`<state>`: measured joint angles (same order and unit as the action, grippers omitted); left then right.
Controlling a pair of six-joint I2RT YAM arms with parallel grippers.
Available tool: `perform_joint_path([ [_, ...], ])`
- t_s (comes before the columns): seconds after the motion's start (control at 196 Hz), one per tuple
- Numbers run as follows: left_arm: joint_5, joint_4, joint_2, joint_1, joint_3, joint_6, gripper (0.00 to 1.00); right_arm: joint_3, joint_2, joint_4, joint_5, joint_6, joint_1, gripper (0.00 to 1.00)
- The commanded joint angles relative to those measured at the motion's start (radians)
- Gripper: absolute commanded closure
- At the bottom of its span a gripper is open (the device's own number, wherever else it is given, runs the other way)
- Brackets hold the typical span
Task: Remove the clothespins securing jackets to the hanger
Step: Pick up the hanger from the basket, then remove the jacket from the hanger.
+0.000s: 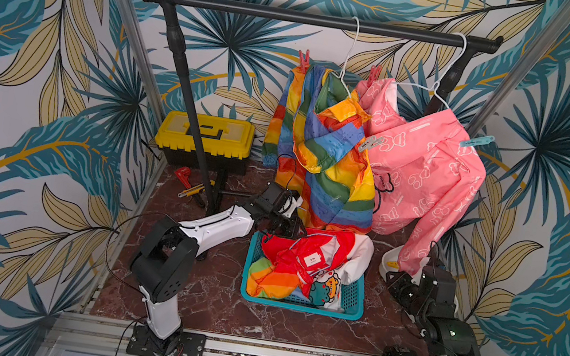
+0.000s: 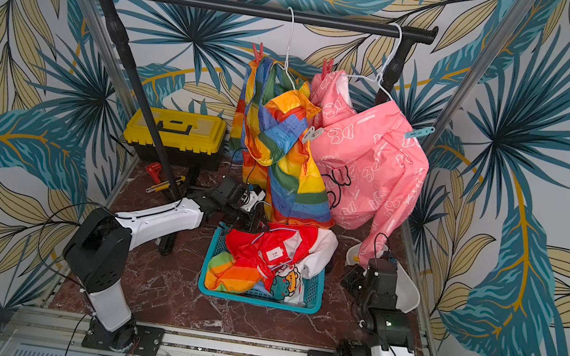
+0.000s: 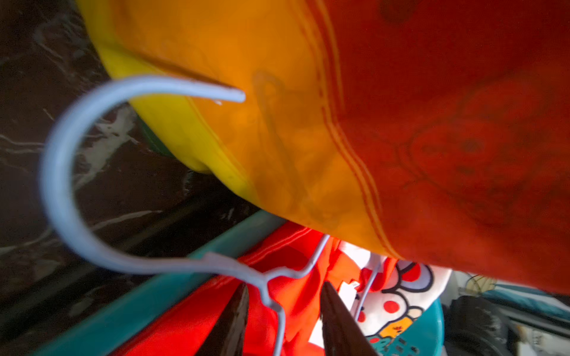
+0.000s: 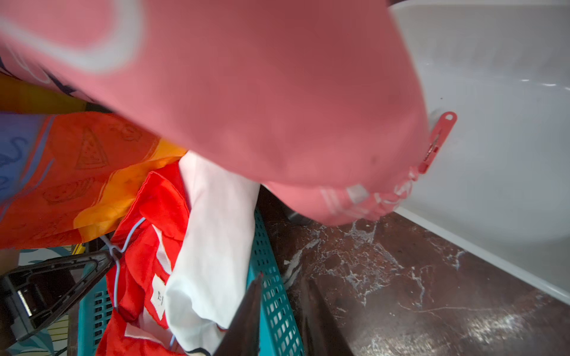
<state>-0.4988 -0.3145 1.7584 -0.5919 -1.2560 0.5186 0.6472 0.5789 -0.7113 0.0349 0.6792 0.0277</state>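
Straddling the wire hanger [image 3: 172,265] at the basket's [image 1: 298,307] back-left corner, the left gripper [image 3: 283,288] holds its jaws apart — nothing pinched. The clothespins [image 1: 303,60] sit high behind both grippers; the grey clothespin [image 1: 371,144] slants between rainbow jacket [image 1: 332,155] and pink jacket [image 1: 425,177], about midway between arms, I'd say. Right gripper [image 4: 281,277], beside the basket's right edge — narrowly apart, empty. Marble desk [image 1: 213,290], leafy wallpaper [image 1: 18,108].

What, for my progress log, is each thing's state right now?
rainbow jacket, hanging, pegged.
pink jacket, hanging, pegged.
red jacket, lying in teal basket with its hanger.
left gripper, open around that hanger's neck.
right gripper, open, empty.
yellow toolbox, lid shut.
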Motion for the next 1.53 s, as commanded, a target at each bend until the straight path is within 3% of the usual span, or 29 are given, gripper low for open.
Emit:
perform_joint_path([
  [0.0, -0.061, 0.077, -0.034, -0.009, 0.032, 0.008, 0.68, 0.006, 0.044, 0.07, -0.008, -0.017, 0.05, 0.74],
  [0.225, -0.087, 0.08, -0.008, -0.006, 0.02, 0.007, 0.71, 0.034, 0.136, 0.141, -0.08, -0.004, 0.176, 0.74],
  [0.358, -0.098, 0.092, -0.011, -0.006, 0.017, 0.015, 0.83, 0.059, 0.17, 0.15, -0.105, -0.007, 0.216, 0.74],
  [0.47, -0.12, 0.095, -0.041, -0.006, 0.027, 0.022, 1.0, 0.075, 0.201, 0.16, -0.11, -0.024, 0.247, 0.71],
  [0.526, -0.13, 0.095, -0.066, -0.006, 0.038, 0.026, 1.0, 0.084, 0.212, 0.173, -0.143, -0.043, 0.291, 0.68],
  [0.685, -0.131, 0.089, -0.191, -0.007, 0.118, 0.02, 1.0, 0.142, 0.295, 0.165, -0.272, -0.089, 0.429, 0.47],
  [0.838, -0.059, -0.045, -0.334, -0.015, 0.188, -0.039, 1.0, 0.209, 0.403, 0.157, -0.399, -0.133, 0.557, 0.33],
  [0.976, -0.039, -0.115, -0.461, -0.022, 0.251, -0.063, 1.0, 0.263, 0.525, 0.163, -0.479, -0.135, 0.636, 0.29],
  [1.135, -0.016, -0.157, -0.566, -0.032, 0.303, -0.068, 1.0, 0.297, 0.574, 0.232, -0.451, -0.117, 0.667, 0.25],
  [1.528, 0.077, -0.167, -0.553, -0.032, 0.265, -0.094, 1.0, 0.374, 0.605, 0.092, -0.469, -0.065, 0.828, 0.19],
])
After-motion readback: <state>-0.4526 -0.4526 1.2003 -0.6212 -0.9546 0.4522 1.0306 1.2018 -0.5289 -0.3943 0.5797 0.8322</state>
